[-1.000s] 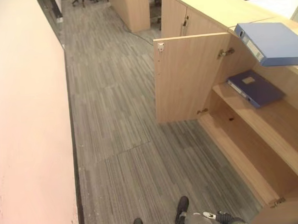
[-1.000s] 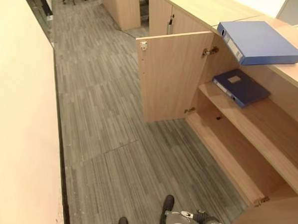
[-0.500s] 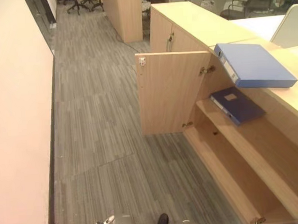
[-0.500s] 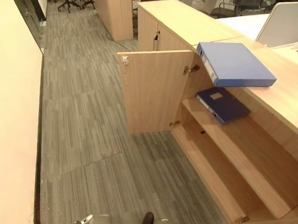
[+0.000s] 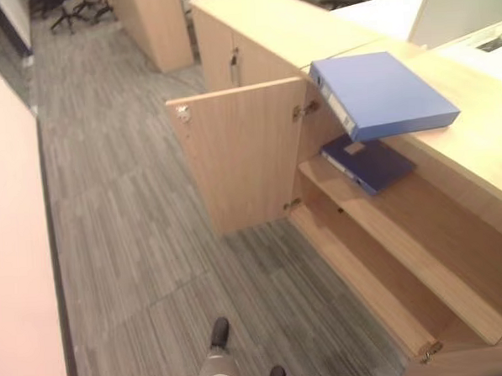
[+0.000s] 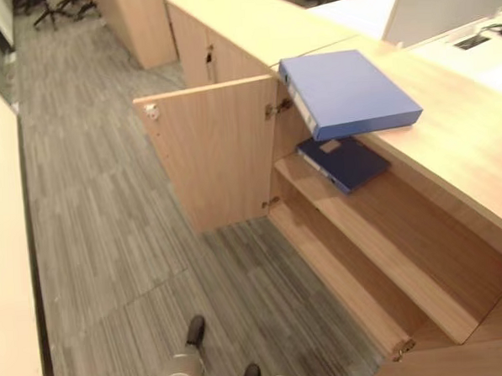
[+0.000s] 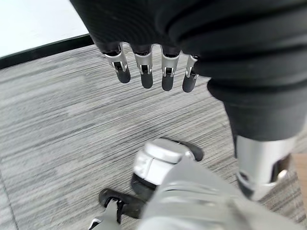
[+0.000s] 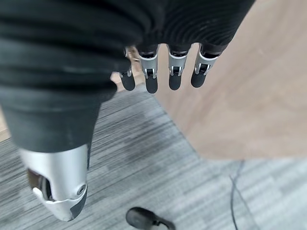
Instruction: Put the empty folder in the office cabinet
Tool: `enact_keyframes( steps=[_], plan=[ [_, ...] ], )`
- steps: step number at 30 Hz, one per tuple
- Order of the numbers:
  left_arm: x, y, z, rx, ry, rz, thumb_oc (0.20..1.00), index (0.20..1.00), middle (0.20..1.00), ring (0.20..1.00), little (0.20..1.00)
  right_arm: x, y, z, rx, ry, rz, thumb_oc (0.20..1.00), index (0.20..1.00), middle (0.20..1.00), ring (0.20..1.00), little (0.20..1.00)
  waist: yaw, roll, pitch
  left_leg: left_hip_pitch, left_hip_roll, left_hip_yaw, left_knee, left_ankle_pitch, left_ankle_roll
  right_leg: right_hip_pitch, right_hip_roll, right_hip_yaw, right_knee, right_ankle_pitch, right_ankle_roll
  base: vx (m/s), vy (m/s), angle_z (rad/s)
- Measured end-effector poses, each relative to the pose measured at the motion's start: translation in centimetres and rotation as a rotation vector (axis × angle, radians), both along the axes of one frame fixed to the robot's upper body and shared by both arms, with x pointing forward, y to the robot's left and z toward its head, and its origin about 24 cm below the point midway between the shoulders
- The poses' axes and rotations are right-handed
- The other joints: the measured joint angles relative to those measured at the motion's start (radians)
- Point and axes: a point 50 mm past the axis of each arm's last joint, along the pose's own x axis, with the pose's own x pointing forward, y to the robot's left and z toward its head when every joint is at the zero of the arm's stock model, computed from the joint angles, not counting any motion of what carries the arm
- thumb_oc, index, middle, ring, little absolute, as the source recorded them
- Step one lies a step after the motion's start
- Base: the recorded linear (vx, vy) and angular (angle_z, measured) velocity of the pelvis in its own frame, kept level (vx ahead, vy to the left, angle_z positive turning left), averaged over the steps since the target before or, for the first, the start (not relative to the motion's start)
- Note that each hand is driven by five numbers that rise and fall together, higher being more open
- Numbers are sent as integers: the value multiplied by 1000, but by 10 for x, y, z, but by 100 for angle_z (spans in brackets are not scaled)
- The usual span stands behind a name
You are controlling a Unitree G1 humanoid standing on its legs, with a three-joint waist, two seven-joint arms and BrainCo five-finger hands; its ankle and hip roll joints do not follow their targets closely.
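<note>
A light blue folder (image 5: 381, 93) lies flat on the wooden cabinet top (image 5: 476, 142), one corner jutting over the open compartment. Below it a dark blue folder (image 5: 369, 163) lies on the upper shelf (image 5: 422, 229) inside the cabinet. The cabinet door (image 5: 241, 159) stands swung out to the left. My left hand (image 7: 144, 72) hangs over the grey carpet with straight fingers and holds nothing. My right hand (image 8: 151, 76) hangs beside a wooden panel, fingers straight and empty too. Both hands are well away from the folders.
A pale wall (image 5: 10, 251) runs along the left of the carpeted aisle (image 5: 135, 228). A closed cabinet (image 5: 251, 36) continues behind the open one. Office chairs (image 5: 73, 8) stand at the far end. A white screen (image 5: 460, 4) rises behind the cabinet top.
The whole picture has shifted, so the camera has moved; the cabinet and folders now show more to the left. The folders and door have not moved.
</note>
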Motion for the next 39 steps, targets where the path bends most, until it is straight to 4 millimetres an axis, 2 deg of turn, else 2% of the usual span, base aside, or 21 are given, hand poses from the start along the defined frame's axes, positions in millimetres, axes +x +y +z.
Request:
enact_keyframes(
  steps=[2,5,6,7,8,9,10,12,14,15,19,22,25,31,33,34,35,36,37,38,39],
  plan=[
    [9,-5,0,0,-10,-58,1000,1000,1000,1000,1000,-4,-2,0,-5,16,-9,1000,1000,1000,1000,1000,-7,18,-7,32,-17,34,-3,-14,24,-1,-16,23,0,5,-3,191,363,-30],
    [20,-16,0,-16,-40,-116,1000,1000,1000,1000,1000,1,-9,3,-26,4,-10,1000,1000,1000,1000,1000,-20,62,-21,108,-82,89,-3,-28,116,-9,-69,58,30,-5,38,159,381,-51],
    [37,-20,4,-17,-92,-143,1000,1000,1000,1000,1000,8,-10,4,-29,-19,-4,1000,1000,1000,1000,1000,-10,93,-17,120,-88,126,8,-49,136,-48,-103,53,123,-52,79,157,381,-56],
    [42,-21,5,-15,-116,-157,1000,1000,1000,1000,1000,16,-9,5,-24,-37,2,1000,1000,1000,1000,1000,-4,108,-20,122,-91,141,8,-59,141,-71,-127,39,170,-78,86,121,284,-71],
    [53,-20,9,-2,-151,-180,1000,1000,1000,1000,1000,26,-5,4,-16,-61,28,1000,1000,1000,1000,1000,-3,104,-18,135,-110,162,8,-69,158,-86,-181,-15,190,-90,103,77,166,-77],
    [55,-17,10,10,-149,-198,1000,1000,1000,1000,1000,37,-1,5,-11,-84,63,1000,1000,1000,1000,1000,17,92,-12,147,-125,204,8,-75,166,-96,-271,-107,223,-71,142,120,193,-96],
    [57,-15,11,20,-158,-215,1000,1000,1000,1000,1000,48,5,5,1,-123,86,1000,1000,1000,1000,1000,20,87,-11,151,-140,229,7,-102,180,-116,-347,-141,265,-75,161,138,244,-74],
    [63,-12,14,33,-172,-234,1000,1000,1000,1000,1000,52,15,2,22,-135,111,1000,1000,1000,1000,1000,23,66,-11,166,-149,269,-1,-113,189,-138,-446,-224,319,-41,206,78,136,-61],
    [54,-6,13,46,-143,-229,1000,1000,1000,1000,1000,55,23,0,38,-142,124,1000,1000,1000,1000,1000,21,48,-8,180,-152,287,-1,-119,189,-136,-492,-253,331,-11,233,24,90,-52],
    [57,-2,14,55,-150,-229,1000,1000,1000,1000,1000,47,25,-2,42,-122,123,1000,1000,1000,1000,1000,12,29,-5,190,-154,307,6,-124,186,-139,-490,-269,330,64,256,9,57,-43],
    [49,0,13,61,-136,-209,1000,1000,1000,1000,1000,64,27,2,31,-162,198,1000,1000,1000,1000,1000,16,23,17,201,-111,418,7,-128,165,-209,-467,-344,347,71,251,15,-20,-85],
    [62,3,18,72,-181,-192,1000,1000,1000,1000,1000,83,40,3,46,-211,278,1000,1000,1000,1000,1000,-4,-8,50,228,-57,497,0,-140,144,-248,-426,-445,332,40,249,65,-93,-89],
    [65,-4,18,54,-197,-192,1000,1000,1000,1000,1000,71,40,1,47,-184,279,1000,1000,1000,1000,1000,-26,-19,43,241,-16,491,11,-139,134,-204,-345,-449,275,42,197,130,-155,-27],
    [55,-11,13,33,-160,-221,1000,1000,1000,1000,1000,60,38,-2,39,-158,284,1000,1000,1000,1000,1000,-9,-2,20,252,56,495,70,-156,123,-173,-253,-412,221,15,134,154,-195,-24],
    [56,-9,13,32,-161,-222,1000,1000,1000,1000,1000,59,42,-3,51,-156,287,1000,1000,1000,1000,1000,-8,-20,16,221,77,483,166,-155,120,-171,-248,-398,221,-1,125,84,-320,-23],
    [55,-5,14,36,-158,-222,1000,1000,1000,1000,1000,59,46,-4,64,-152,296,1000,1000,1000,1000,1000,1,-43,5,174,90,463,282,-155,106,-177,-247,-384,224,-10,110,56,-241,-39],
    [61,2,18,54,-180,-241,1000,1000,1000,1000,1000,62,51,-4,75,-157,307,1000,1000,1000,1000,1000,16,-77,10,35,136,409,567,-133,61,-192,-248,-336,248,-37,54,25,-102,-58],
    [63,2,19,59,-183,-267,1000,1000,1000,1000,1000,60,51,-5,74,-145,313,1000,1000,1000,1000,1000,29,-82,12,-21,167,397,705,-100,76,-172,-233,-320,224,-31,33,69,-84,-79],
    [61,-1,19,47,-190,-269,1000,1000,1000,1000,1000,61,48,-4,63,-137,324,1000,1000,1000,1000,1000,48,-80,14,-88,170,339,810,-80,56,-133,-202,-301,183,-14,4,100,5,-62],
    [65,-3,21,41,-213,-277,1000,1000,1000,1000,1000,57,43,-4,51,-121,332,1000,1000,1000,1000,1000,41,-69,14,-150,151,283,841,-84,62,-116,-183,-301,158,-18,-2,134,89,-42],
    [66,-3,22,41,-224,-278,1000,1000,1000,1000,1000,56,42,-4,48,-114,336,1000,1000,1000,1000,1000,41,-69,15,-164,139,281,829,-88,68,-114,-180,-299,151,-20,-2,96,81,-25]
  ],
)
